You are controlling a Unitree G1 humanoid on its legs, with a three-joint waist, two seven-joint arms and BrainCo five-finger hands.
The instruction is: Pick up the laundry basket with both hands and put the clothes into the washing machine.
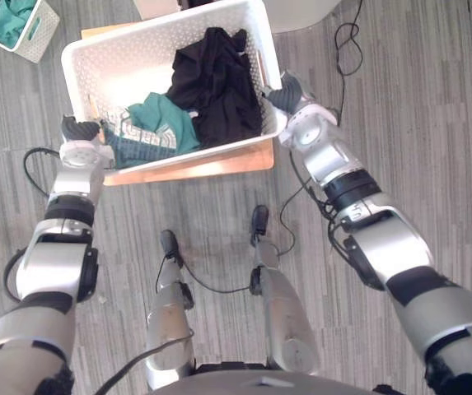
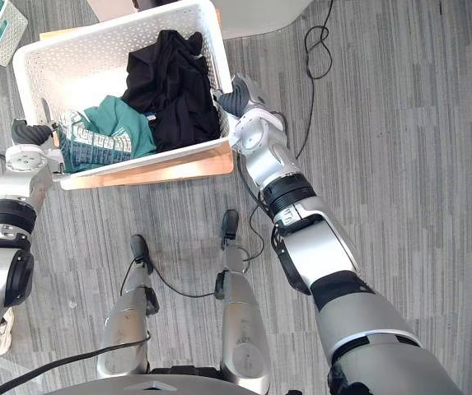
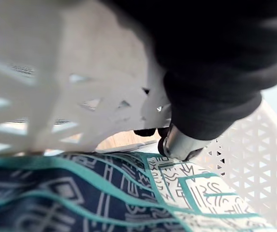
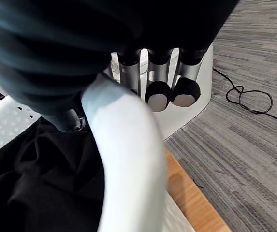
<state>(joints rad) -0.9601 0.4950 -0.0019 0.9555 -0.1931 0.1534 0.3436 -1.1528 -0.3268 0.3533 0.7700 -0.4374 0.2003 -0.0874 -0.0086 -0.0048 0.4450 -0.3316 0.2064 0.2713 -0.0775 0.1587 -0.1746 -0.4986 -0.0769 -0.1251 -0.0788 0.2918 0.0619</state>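
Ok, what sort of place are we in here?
Probably a laundry corner in an office or lab: grey striped carpet, a white laundry basket of clothes on a low wooden platform, and a white rounded unit behind it, perhaps the washing machine.

A small white basket [image 1: 43, 33] of teal cloth [image 1: 9, 20] sits on grey carpet [image 1: 433, 107] near a wooden board [image 1: 219, 160].

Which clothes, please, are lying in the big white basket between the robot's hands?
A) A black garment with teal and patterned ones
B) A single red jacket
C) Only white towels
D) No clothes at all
A: the basket holds a black garment on the robot's right side, with a teal garment and a patterned navy cloth beside it.
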